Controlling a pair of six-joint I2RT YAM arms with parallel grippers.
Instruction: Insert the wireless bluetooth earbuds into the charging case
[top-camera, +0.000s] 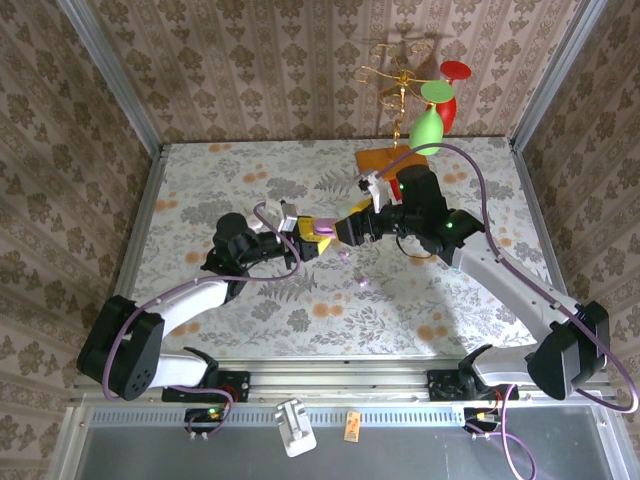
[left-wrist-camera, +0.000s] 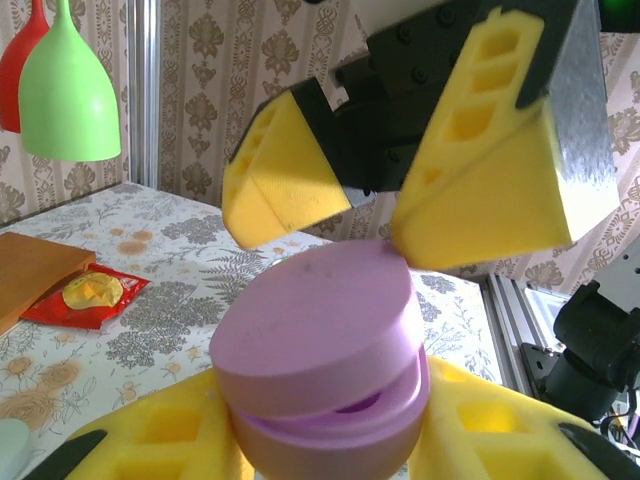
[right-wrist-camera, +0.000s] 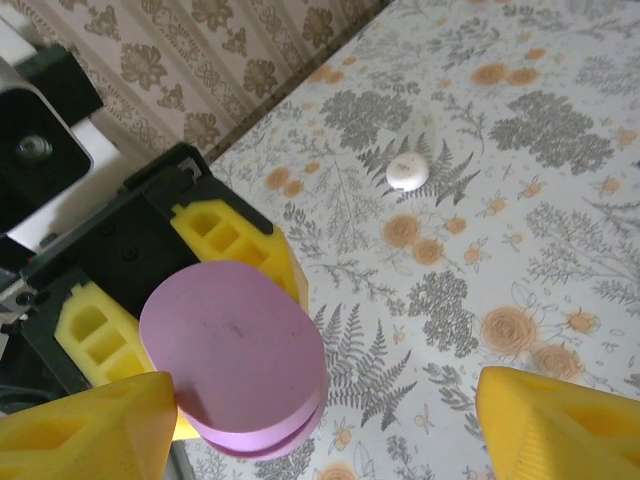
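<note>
Left tool (top-camera: 312, 238) part-closed, clamping lilac case (left-wrist-camera: 320, 330) low down, lid slightly ajar. Right tool (left-wrist-camera: 330, 238) spread wide, gripping nothing, yellow pads (left-wrist-camera: 500, 170) just over the lid. Two tiny pinkish earbuds (top-camera: 364, 283) loose on floral counter (top-camera: 420, 300), near the case.

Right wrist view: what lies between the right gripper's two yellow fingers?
Right wrist view: the lilac case, clamped in the left gripper, sits beside one finger of the right gripper; the rest is floral table with a small round white thing on it.
</note>
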